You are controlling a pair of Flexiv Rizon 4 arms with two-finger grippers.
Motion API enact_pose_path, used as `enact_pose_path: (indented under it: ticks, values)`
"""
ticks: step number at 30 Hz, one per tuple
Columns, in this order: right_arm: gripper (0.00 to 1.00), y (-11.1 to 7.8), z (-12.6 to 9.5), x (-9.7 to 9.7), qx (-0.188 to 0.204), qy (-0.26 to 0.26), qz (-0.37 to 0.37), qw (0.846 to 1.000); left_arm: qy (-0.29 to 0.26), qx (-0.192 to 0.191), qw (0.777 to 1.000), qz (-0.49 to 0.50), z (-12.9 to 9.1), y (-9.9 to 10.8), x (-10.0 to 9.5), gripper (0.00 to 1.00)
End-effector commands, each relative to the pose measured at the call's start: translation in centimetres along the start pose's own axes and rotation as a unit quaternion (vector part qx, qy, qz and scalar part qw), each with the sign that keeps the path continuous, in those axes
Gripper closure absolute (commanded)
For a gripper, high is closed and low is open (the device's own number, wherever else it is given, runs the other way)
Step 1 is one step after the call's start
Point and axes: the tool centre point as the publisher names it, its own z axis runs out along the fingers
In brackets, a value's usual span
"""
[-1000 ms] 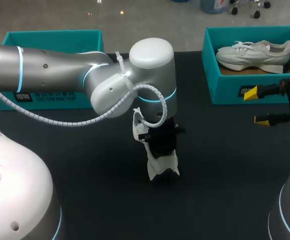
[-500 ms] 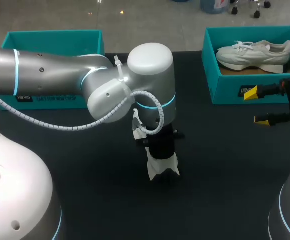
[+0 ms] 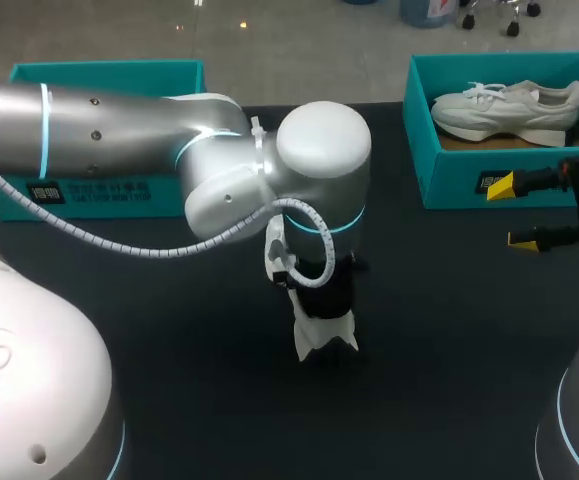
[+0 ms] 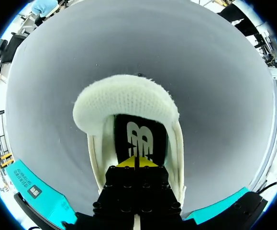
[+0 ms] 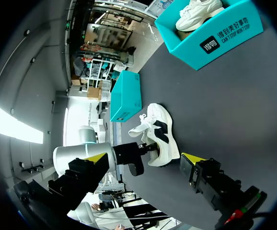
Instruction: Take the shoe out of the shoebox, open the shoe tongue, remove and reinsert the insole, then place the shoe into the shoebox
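A white shoe (image 3: 325, 334) with black side panels stands in the middle of the black table (image 3: 449, 330). My left arm (image 3: 219, 150) reaches down into it from above. In the left wrist view my left gripper (image 4: 136, 162) is shut, its yellow tips together on the black insole (image 4: 140, 136) at the heel end, behind the knitted tongue (image 4: 126, 100). Whether the tips pinch the insole is unclear. My right gripper (image 3: 511, 212) hangs open at the right, in front of the teal shoebox (image 3: 449, 185). From the right wrist view the shoe (image 5: 161, 136) lies ahead of that open gripper (image 5: 144, 160).
A second white shoe (image 3: 507, 105) lies in the shoebox at the back right. Another teal box (image 3: 104, 75) sits at the back left, partly behind my left arm. Bare table lies in front of the shoe.
My left arm's wrist has shifted slightly to the right above the shoe. The shoe and my right gripper have stayed where they were.
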Motion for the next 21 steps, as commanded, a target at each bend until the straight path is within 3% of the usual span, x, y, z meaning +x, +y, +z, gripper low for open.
enact_pose_path:
  ticks: [1,6,7,10,21]
  values:
    - [0.0,0.0,0.0,0.0,0.0,-0.002,0.001,1.0,0.006,-0.038,0.999,-0.011,-1.2,1.0,0.4,1.0]
    - [0.0,0.0,0.0,0.0,0.0,-0.002,0.001,1.0,0.008,-0.066,0.997,-0.026,-1.7,2.8,0.3,1.0]
    - [0.0,0.0,0.0,0.0,0.0,-0.002,0.001,1.0,0.01,-0.071,0.997,-0.027,-1.8,3.0,0.3,0.96]
    - [0.0,0.0,0.0,0.0,0.0,-0.002,0.001,1.0,0.013,-0.083,0.996,-0.033,-2.0,3.3,0.4,0.0]
    - [0.0,0.0,0.0,0.0,0.0,-0.002,0.001,1.0,0.019,-0.106,0.994,-0.031,-3.1,2.5,1.1,0.0]
